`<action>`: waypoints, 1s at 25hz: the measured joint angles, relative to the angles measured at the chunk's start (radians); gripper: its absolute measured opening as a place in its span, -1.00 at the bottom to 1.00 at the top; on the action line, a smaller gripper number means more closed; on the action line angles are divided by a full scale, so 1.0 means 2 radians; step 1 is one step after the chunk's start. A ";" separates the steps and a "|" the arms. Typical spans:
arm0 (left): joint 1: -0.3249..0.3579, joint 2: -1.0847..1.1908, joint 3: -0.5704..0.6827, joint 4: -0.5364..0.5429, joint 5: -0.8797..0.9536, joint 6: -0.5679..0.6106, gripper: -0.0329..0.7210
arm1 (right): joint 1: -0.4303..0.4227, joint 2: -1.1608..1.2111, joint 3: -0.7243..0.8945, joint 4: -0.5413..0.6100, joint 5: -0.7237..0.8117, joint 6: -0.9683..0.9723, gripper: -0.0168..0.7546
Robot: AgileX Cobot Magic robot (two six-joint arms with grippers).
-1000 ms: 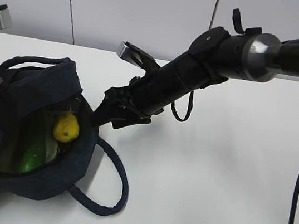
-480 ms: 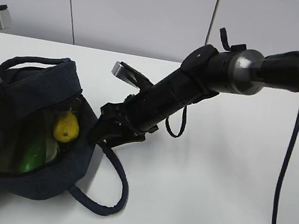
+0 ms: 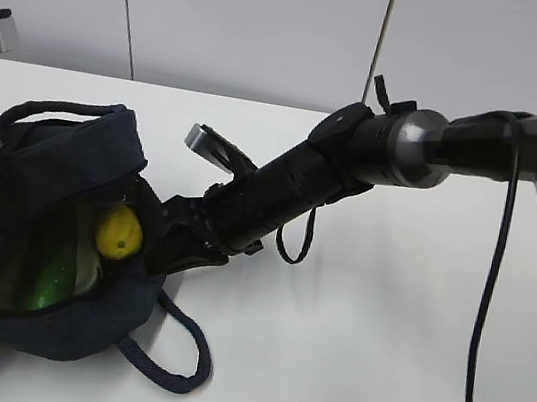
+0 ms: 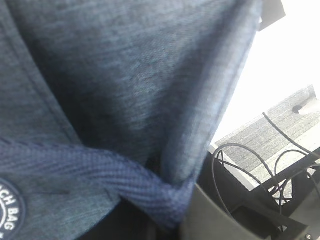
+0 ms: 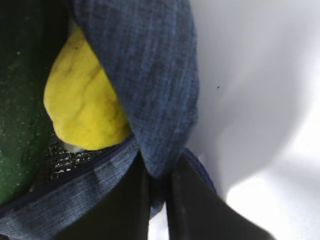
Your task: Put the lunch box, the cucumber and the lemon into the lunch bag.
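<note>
Now, view by view:

Exterior view, change: the right claw (image 3: 173, 245) has come down toward 7 o'clock since a second ago and reached the rim of the lunch bag (image 3: 78, 324) at the mouth's 3 o'clock side; its fingers, apart a moment back, have come together there.
Exterior view, contents: the lemon (image 3: 118, 231) lies just inside the mouth, with the cucumber (image 3: 53, 275) to its 8 o'clock; both sit as they did before. The lunch box cannot be made out in the dark interior.
Exterior view, bag: the loop handle (image 3: 170, 353) on the counter (image 3: 376, 359) has been drawn in closer to the bag.
Left wrist view: navy cloth of the lunch bag (image 4: 130, 85) fills the left and middle of the picture, with a folded strap (image 4: 125, 185) running to 5 o'clock. The left claw itself shows only as a blur at the bottom edge; I take it as drawn together, apparently on the cloth, though the grip is not clear.
Right wrist view: the right claw (image 5: 159, 195) is clamped on the edge of the lunch bag (image 5: 145, 75); the lemon (image 5: 85, 110) is just inside at 10 o'clock, the cucumber (image 5: 20, 100) beside it.
Meaning: both fruits are in; this pinch looks meant to tug the mouth wider or closed, but I cannot tell which.
</note>
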 joint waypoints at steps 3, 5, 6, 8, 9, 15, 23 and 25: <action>0.000 0.000 0.000 -0.002 0.001 0.000 -0.94 | -0.001 -0.008 0.000 -0.003 0.006 0.000 -0.87; 0.000 0.000 0.000 -0.010 0.001 0.000 -0.94 | -0.006 -0.021 0.000 -0.008 0.015 0.000 -0.87; 0.000 0.000 0.000 -0.014 0.001 0.001 -0.94 | -0.008 -0.027 0.000 -0.011 0.020 0.000 -0.87; 0.000 0.000 0.000 -0.028 0.001 0.003 -0.94 | -0.016 -0.043 0.000 -0.022 0.030 0.005 -0.87; 0.000 0.000 0.000 -0.034 0.001 0.005 -0.94 | -0.022 -0.052 0.000 -0.033 0.035 0.011 -0.87; -0.029 0.000 0.000 -0.078 -0.014 0.010 -0.94 | -0.047 -0.102 0.000 -0.102 0.068 0.048 -0.87; -0.084 0.001 0.000 -0.165 -0.053 0.010 -0.94 | -0.088 -0.159 -0.016 -0.141 0.106 0.080 -0.88; -0.091 0.002 0.000 -0.195 -0.059 0.011 -0.94 | -0.097 -0.166 -0.034 -0.151 0.110 0.094 -0.88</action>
